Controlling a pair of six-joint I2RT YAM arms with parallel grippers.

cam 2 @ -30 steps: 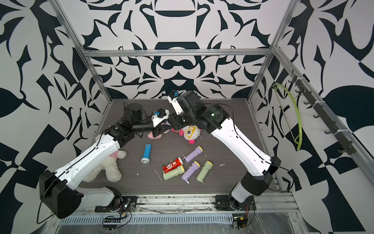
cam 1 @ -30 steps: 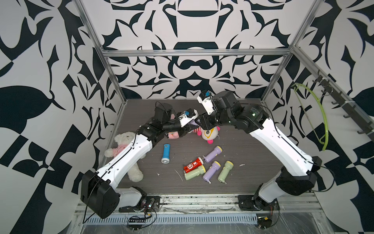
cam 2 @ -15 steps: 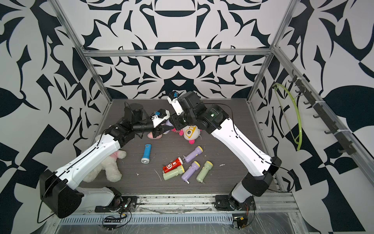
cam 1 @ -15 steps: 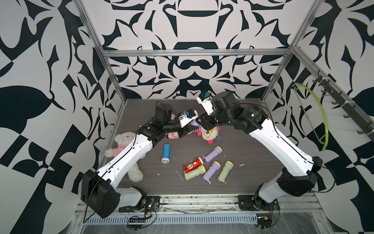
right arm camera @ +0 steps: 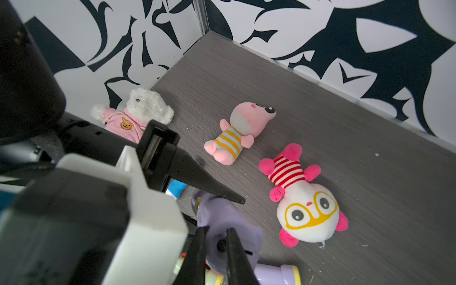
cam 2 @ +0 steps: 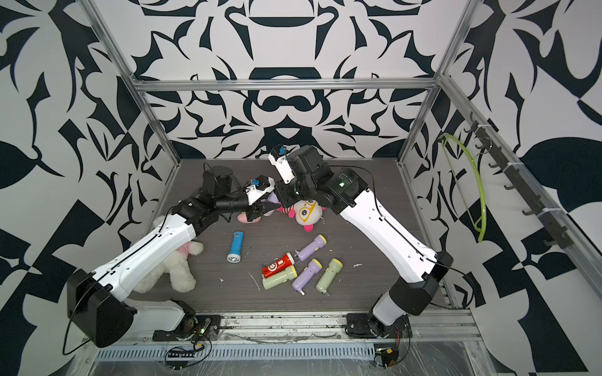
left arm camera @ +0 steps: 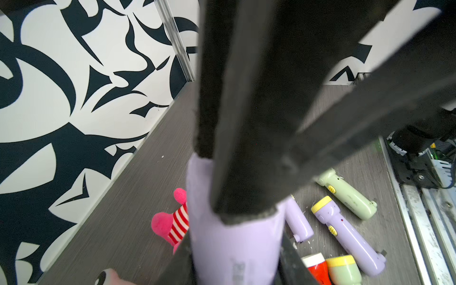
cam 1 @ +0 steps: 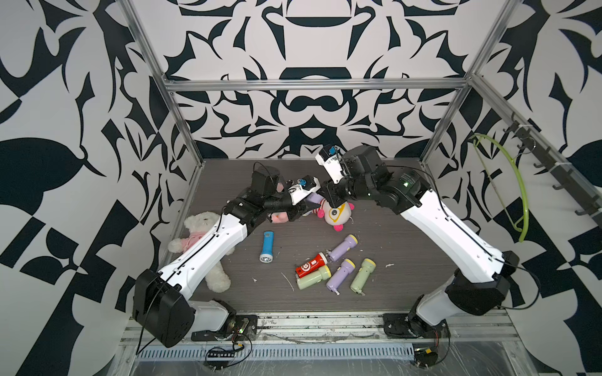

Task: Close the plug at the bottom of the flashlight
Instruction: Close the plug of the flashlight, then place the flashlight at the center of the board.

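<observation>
The left claw (cam 1: 306,208) is squeezing the purple flashlight (right arm camera: 229,217) tight, holding it up in the air over the table (cam 1: 391,260) (near the back). The right claw (right arm camera: 218,237) is closing in on the little black plug (right arm camera: 221,245) on its end

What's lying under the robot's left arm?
A white teddy bear in a pink top lies beneath the left arm. Head and legs show; the arm covers part of its body.
</observation>
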